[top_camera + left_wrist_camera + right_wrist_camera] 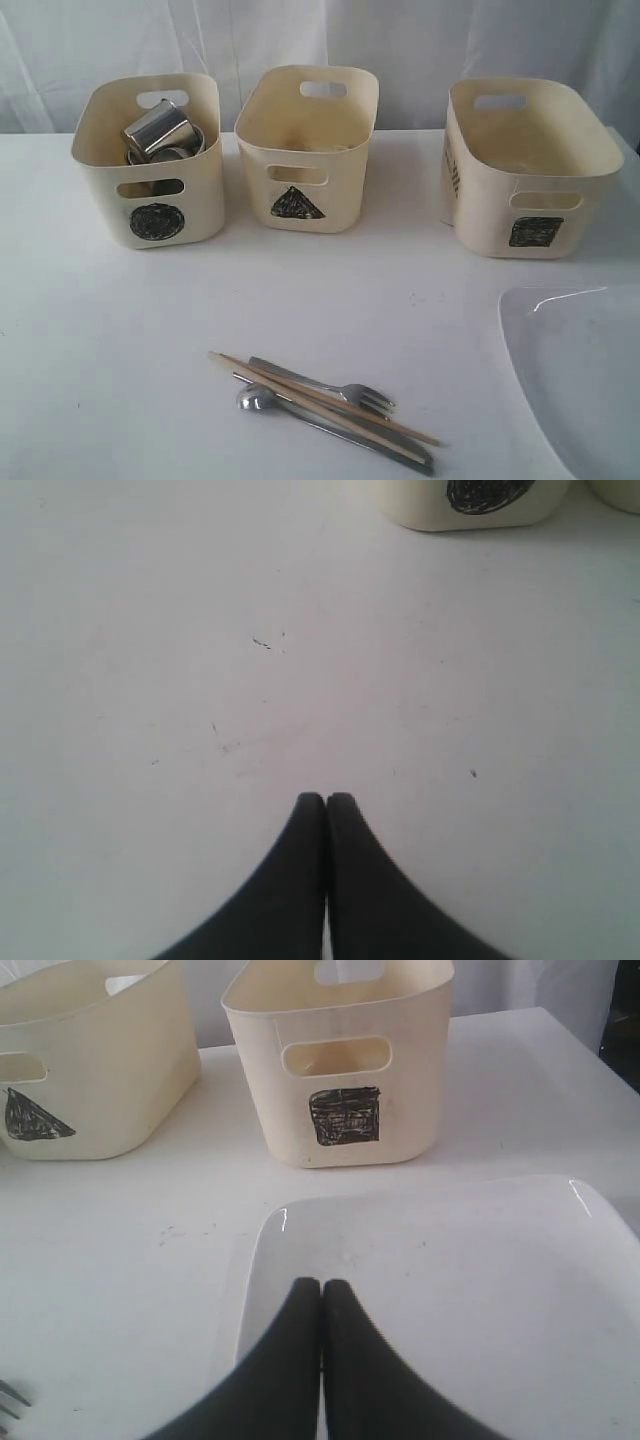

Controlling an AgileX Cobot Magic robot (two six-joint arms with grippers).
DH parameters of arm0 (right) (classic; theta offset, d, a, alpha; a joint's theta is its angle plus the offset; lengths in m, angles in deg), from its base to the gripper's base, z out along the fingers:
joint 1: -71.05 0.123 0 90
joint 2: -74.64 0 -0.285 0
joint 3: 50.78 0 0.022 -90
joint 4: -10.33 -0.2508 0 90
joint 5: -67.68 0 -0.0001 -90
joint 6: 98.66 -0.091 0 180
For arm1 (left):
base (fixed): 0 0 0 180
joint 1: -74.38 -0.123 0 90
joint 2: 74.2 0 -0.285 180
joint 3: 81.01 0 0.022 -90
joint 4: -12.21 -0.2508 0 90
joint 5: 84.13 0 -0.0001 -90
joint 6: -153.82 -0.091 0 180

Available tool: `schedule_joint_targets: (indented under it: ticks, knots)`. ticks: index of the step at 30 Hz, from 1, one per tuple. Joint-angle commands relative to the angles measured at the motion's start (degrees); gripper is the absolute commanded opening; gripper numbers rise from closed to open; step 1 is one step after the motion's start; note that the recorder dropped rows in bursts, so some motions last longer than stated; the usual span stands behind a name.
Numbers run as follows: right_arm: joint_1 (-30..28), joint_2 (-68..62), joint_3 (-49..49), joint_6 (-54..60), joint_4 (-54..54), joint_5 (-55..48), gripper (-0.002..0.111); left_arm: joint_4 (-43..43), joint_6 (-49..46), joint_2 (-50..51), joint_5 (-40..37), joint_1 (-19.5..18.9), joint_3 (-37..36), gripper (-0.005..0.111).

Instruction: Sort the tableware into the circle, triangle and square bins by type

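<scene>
Right wrist view: my right gripper (321, 1285), pinched shut and empty, hangs above the plate (450, 1280), with the square bin (345, 1150) beyond, likely its home. My left gripper (326, 798), equally closed and empty, hovers over the table (200, 680); mugs (158, 130) lie in the circle bin (150, 215).

Three cream tubs stand on the white table (100, 350). The circle bin (150, 190) at ten o'clock bears a black scribbled disc, the triangle bin (305, 150) at twelve a black scribbled triangle, and the square bin (520, 180) at two a black scribbled square. Shiny silver mugs (155, 130) glint in the circle bin. At six o'clock, pale brown chopsticks (300, 390) cross a silver-grey fork (355, 392), spoon (255, 400) and knife (405, 458). The plate (580, 380) at four is glossy white. The left gripper (326, 800) and right gripper (321, 1285) are matte black. The curtain (400, 40) is white.
</scene>
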Motion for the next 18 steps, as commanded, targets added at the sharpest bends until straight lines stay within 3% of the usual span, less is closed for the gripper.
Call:
schedule_joint_targets:
  ticks: [1, 18]
  knots:
    - [0.01, 0.19, -0.1, 0.11, -0.04, 0.7, 0.0, -0.01, -0.38, -0.22, -0.61, 0.97, -0.76, 0.0]
    - [0.01, 0.19, -0.1, 3.49, 3.35, 0.7, 0.0, -0.01, -0.39, -0.22, -0.24, 0.97, -0.76, 0.0]
